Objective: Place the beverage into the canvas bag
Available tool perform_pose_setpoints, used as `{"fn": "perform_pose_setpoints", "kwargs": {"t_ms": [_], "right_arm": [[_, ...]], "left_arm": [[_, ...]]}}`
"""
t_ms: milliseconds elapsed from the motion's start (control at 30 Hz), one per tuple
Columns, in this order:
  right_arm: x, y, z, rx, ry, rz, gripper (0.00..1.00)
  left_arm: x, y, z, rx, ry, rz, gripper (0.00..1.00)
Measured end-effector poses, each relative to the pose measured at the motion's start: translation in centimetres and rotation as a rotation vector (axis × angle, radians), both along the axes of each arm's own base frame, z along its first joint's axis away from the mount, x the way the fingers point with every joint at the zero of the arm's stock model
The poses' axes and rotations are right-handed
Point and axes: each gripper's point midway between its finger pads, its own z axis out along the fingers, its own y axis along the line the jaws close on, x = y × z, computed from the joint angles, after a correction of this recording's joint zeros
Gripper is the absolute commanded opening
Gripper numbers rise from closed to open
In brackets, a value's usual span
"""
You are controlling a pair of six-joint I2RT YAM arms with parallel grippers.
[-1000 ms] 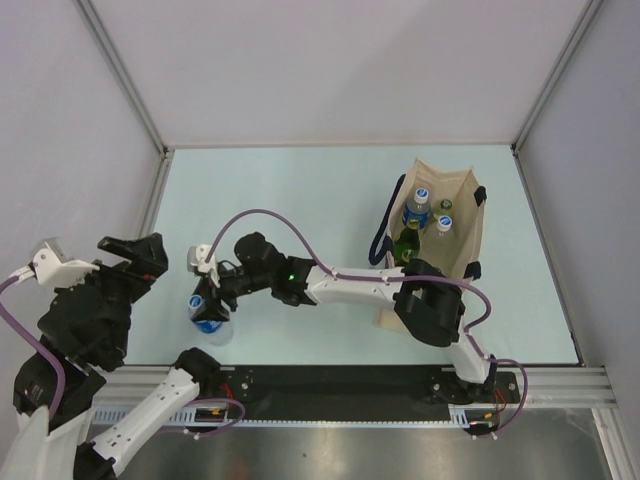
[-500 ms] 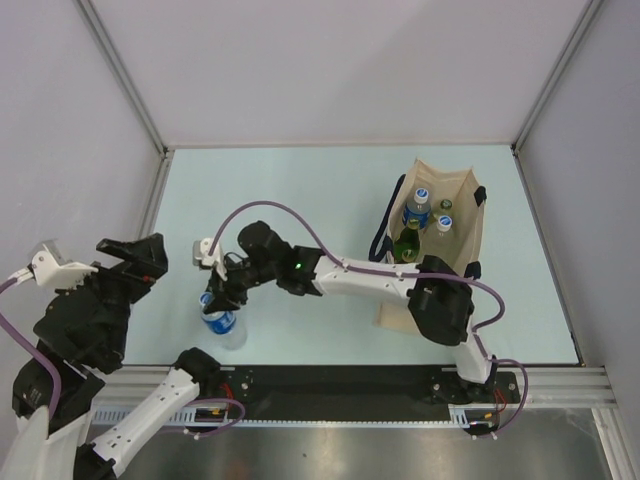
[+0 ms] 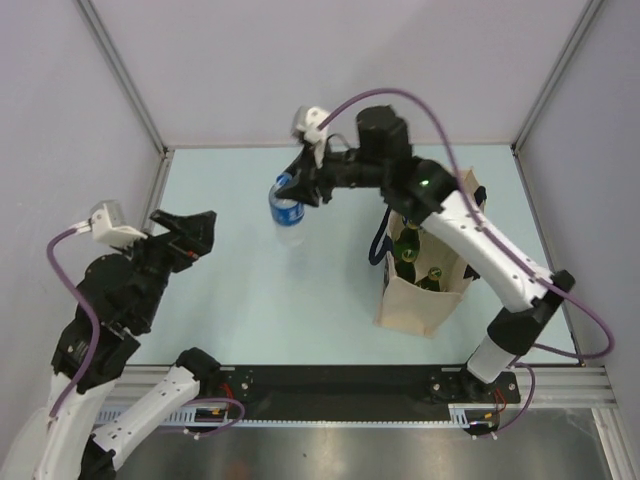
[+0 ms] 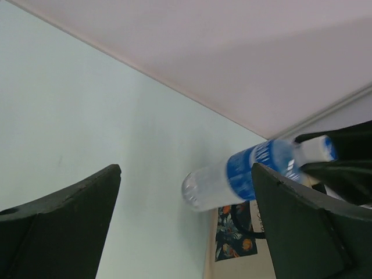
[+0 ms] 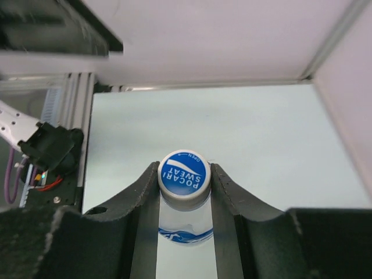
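Note:
My right gripper is shut on the cap of a clear Pocari Sweat bottle with a blue label and holds it in the air over the far middle of the table. The right wrist view shows the blue cap pinched between both fingers. The beige canvas bag with navy handles stands upright at the right, to the right of the held bottle. It holds several bottles, a green one among them. My left gripper is open and empty at the left; its view shows the lifted bottle beyond it.
Metal frame posts and white walls enclose the table on three sides. The aluminium rail with both arm bases runs along the near edge. The right arm's purple cable loops above the bag.
My right gripper has lifted the bottle from the near left of the table and carried it up, back and rightward toward the bag. My left arm has shifted slightly right.

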Motion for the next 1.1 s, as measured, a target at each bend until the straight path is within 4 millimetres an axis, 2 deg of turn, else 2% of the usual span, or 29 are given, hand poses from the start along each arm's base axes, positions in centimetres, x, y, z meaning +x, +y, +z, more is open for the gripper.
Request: {"fn": "perform_pose_setpoints", "kwargs": {"t_ms": [100,200,300,400,433,567,733,900,1033,1100], "right_arm": [[1.2,-4.3,5.6,0.059,-0.060,-0.087,0.00],[2.0,-8.8,10.2,0.108,-0.116,-0.180,0.00],[2.9,-13.4,13.3,0.138,-0.161,-0.285,0.00],[3.8,-17.6,14.4,0.140,-0.177,-0.392,0.00],[4.4,-19.4,14.5,0.133,-0.174,-0.438,0.00],[5.7,-24.6,14.0,0.107,-0.151,-0.565,0.00],[5.8,-29.1,11.8,0.069,-0.092,-0.623,0.00],[3.6,-30.6,7.8,0.026,0.008,-0.587,0.00],[1.1,-30.1,4.6,0.001,0.094,-0.521,0.00],[0.2,-29.8,3.7,-0.005,0.113,-0.491,0.00]], "left_arm": [[1.7,-2.7,-0.3,0.003,0.013,-0.085,0.99],[3.3,-5.7,-0.7,0.007,0.033,-0.189,0.99],[4.8,-9.1,-1.2,0.006,0.060,-0.309,0.98],[6.2,-12.5,-2.3,0.007,0.107,-0.429,0.97],[6.7,-13.7,-2.8,0.007,0.125,-0.473,0.96],[7.9,-18.7,-5.2,0.014,0.227,-0.647,0.95],[7.4,-24.5,-6.1,0.030,0.305,-0.841,0.93],[6.5,-28.5,-6.1,0.067,0.353,-0.959,0.92],[5.7,-30.5,-7.3,0.106,0.407,-1.012,0.88],[5.4,-31.1,-8.2,0.130,0.437,-1.029,0.86]]}}
